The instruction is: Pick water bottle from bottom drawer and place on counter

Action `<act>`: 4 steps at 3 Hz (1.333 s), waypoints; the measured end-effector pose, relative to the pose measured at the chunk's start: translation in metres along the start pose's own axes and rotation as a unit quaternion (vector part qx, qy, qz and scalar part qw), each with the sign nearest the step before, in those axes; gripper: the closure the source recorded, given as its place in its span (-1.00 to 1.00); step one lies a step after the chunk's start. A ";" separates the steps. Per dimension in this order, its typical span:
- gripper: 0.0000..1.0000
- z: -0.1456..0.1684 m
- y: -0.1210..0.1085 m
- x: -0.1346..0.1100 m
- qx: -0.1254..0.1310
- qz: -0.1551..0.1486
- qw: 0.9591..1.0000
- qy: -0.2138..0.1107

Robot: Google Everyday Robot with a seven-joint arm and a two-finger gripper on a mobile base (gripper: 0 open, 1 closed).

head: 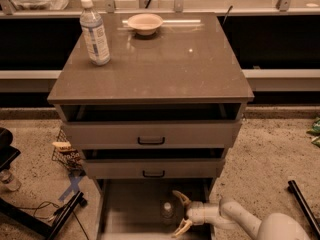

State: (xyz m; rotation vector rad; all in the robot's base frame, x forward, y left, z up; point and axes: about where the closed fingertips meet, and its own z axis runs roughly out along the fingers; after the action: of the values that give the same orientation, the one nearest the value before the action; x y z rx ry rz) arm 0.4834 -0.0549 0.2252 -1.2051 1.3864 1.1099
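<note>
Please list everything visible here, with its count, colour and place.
counter: 1, glossy brown-grey, cabinet top
labelled bottle: 1, clear, white-blue label, counter's back left
bowl: 1, pale, counter's back middle
shallow drawers: 2, grey, black handles, under counter
bottom drawer: 1, grey, pulled out
water bottle: 1, clear, upright in bottom drawer
wire basket: 1, dark, floor left of cabinet
gripper: 1, pale, open, in bottom drawer beside water bottle

The cream two-finger gripper (175,214) lay spread in the deep grey bottom drawer (127,209), a small clear water bottle (167,212) just ahead of its jaws.
</note>
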 end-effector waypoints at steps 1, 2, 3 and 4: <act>-0.67 0.014 -0.002 0.001 -0.011 -0.002 1.000 -0.007; -0.20 0.027 -0.004 0.000 -0.013 -0.010 1.000 -0.018; 0.25 0.029 -0.004 0.000 -0.014 -0.009 1.000 -0.019; 0.71 0.031 -0.002 0.000 -0.016 -0.008 1.000 -0.020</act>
State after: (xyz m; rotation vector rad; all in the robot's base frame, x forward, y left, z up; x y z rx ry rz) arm 0.4888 -0.0241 0.2214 -1.2085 1.3302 1.1427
